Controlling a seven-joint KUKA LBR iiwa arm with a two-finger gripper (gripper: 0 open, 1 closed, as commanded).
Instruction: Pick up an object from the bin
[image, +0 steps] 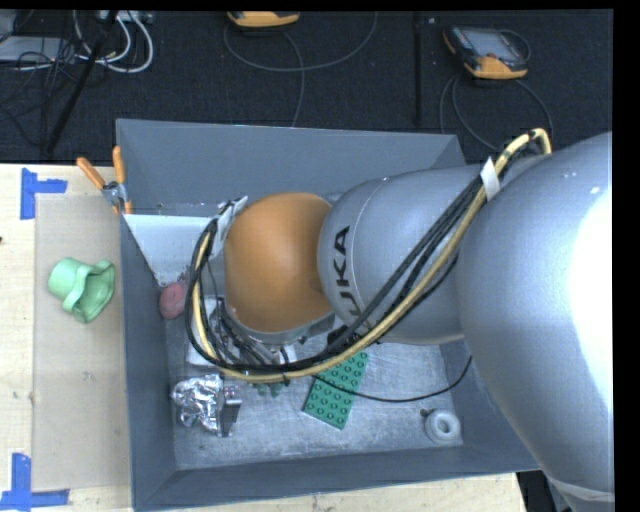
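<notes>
My gripper (256, 356) is low in the left half of the bin, mostly hidden under the arm's orange cover. Just below and left of it lies a crumpled silver foil lump (200, 401) with a dark piece on its right side. A green studded building plate (336, 390) lies flat to the gripper's lower right. A small pinkish-brown oval thing (172, 299) rests against the bin's left wall, up and left of the gripper.
A white ring (441, 426) lies near the bin's lower right corner. The arm and its cables cover the bin's middle and right. Outside the bin, a light green thing (82, 288) sits on the board at left.
</notes>
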